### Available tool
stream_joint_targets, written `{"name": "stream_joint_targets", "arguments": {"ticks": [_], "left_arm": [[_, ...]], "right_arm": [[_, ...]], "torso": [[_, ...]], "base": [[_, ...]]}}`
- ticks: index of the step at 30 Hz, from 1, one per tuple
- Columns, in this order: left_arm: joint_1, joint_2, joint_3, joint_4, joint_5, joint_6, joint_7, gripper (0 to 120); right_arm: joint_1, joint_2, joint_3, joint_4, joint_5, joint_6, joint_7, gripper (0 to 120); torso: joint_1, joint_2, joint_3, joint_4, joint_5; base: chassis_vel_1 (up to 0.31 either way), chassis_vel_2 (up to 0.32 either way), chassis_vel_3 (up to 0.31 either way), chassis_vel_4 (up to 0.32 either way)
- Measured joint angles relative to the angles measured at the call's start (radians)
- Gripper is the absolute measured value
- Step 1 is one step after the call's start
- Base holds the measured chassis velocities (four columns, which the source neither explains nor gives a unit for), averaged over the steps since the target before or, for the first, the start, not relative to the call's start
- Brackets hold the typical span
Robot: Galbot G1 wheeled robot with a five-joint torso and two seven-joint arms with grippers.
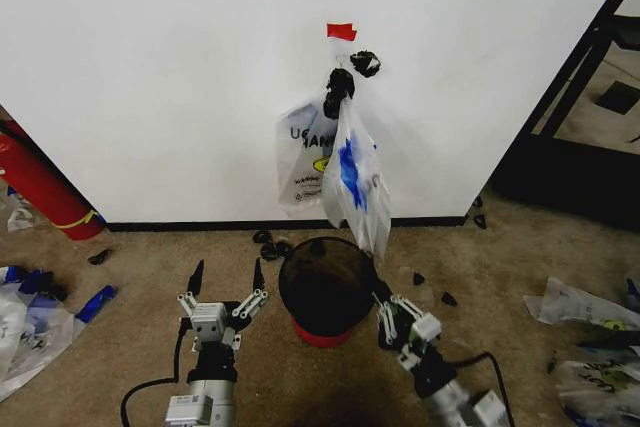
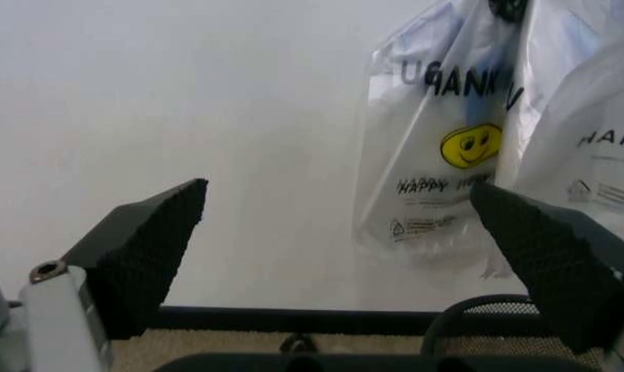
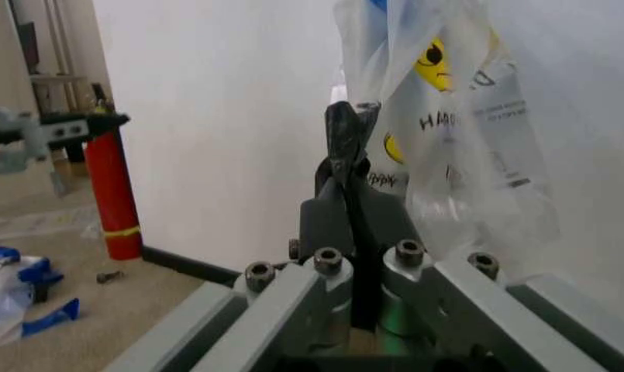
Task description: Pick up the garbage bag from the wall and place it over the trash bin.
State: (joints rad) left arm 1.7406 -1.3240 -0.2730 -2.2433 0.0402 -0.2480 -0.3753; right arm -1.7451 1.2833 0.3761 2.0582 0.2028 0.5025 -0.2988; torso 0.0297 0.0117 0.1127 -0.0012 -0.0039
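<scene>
Garbage bag (image 1: 352, 182) hangs on the white wall (image 1: 180, 67) under a red tape strip (image 1: 341, 32), right above the trash bin (image 1: 325, 287) on the floor; left pincer (image 1: 226, 279) gapes wide left of the bin, right pincer (image 1: 381, 309) pressed closed at its right rim

Even, bright light is filling the head view, washing the wall (image 1: 150, 77) to near white while the bag (image 1: 345, 172) is casting only a faint grey shadow on it. The floor (image 1: 120, 347) is staying dimmer and brownish. In the left wrist view the claw pads (image 2: 146, 256) are looming soft and blurred. In the right wrist view the bag (image 3: 467, 132) is glaring pale against the wall.
</scene>
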Motion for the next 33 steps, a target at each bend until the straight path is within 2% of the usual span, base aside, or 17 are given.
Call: {"name": "stream_joint_targets", "arguments": {"ticks": [17, 33], "left_arm": [[-0.004, -0.003, 0.003, 0.015, 0.0, 0.001, 0.001, 100], [-0.005, -0.006, 0.005, 0.02, 0.006, 0.002, 0.002, 100]], "right_arm": [[-0.103, 0.025, 0.049, -0.078, -0.123, 0.173, -0.074, 0], [-0.118, 0.038, 0.034, -0.11, -0.152, 0.226, -0.07, 0]], "torso": [[0.0, 0.0, 0.0, 0.0001, 0.0], [0.0, 0.0, 0.0, 0.0, 0.0]], "base": [[0.0, 0.0, 0.0, 0.0], [0.0, 0.0, 0.0, 0.0]]}}
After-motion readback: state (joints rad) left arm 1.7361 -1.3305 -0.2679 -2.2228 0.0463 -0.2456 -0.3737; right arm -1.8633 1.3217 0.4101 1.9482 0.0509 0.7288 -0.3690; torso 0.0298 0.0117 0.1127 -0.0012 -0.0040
